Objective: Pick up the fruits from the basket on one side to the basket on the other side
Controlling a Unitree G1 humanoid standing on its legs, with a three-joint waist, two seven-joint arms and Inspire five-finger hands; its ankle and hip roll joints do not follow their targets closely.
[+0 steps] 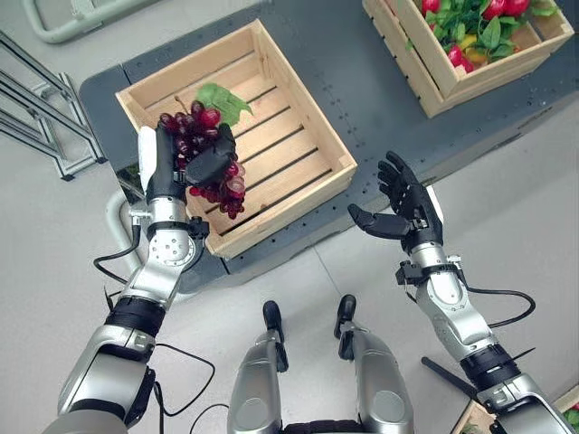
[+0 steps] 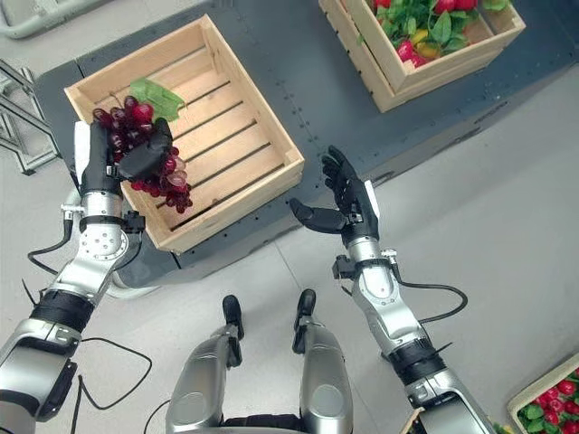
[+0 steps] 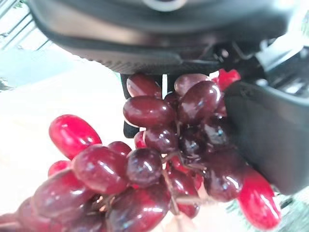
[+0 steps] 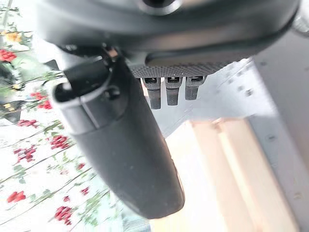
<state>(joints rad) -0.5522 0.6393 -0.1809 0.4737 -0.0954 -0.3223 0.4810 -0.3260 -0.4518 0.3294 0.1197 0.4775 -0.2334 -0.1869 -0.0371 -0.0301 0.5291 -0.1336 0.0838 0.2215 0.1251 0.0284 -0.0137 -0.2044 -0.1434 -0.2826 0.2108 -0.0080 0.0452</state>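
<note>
**Grape bunch held over the near crate**

Fingers [image 1: 213, 161] of the left hand [image 1: 172, 163]: curled round a bunch of dark red grapes [image 1: 213, 177], thumb and fingers clamping it from both sides; the left wrist view shows the berries [image 3: 145, 159] pressed between the dark finger bulk and the palm.

Grapes: one bunch with a green leaf [image 1: 223, 101] at its top, hanging from the left hand above the left part of the near wooden crate [image 1: 298, 136], over the slatted floor close to the crate's left wall. Lower berries dangle below the hand toward the crate's near rim.

Near wooden crate: pale slatted box standing on a dark grey platform [image 1: 362, 81], toward the platform's left end and near edge. Its slatted floor is visible beside the bunch.

Right hand [image 2: 348, 203]: empty, fingers spread and relaxed, palm turned toward the crate, hanging off the platform's near edge over the pale floor, well apart from the grapes. Nothing lies between it and the crate's near right corner.

Far wooden crate [image 1: 434, 72]: at the platform's far right corner, packed with red fruit [image 1: 493, 9], green leaves and some yellow pieces.

Other items: grey metal frame [image 1: 36, 108] on the floor to the left of the platform; a further box of red fruit [image 2: 552, 402] on the floor at the lower right.
</note>
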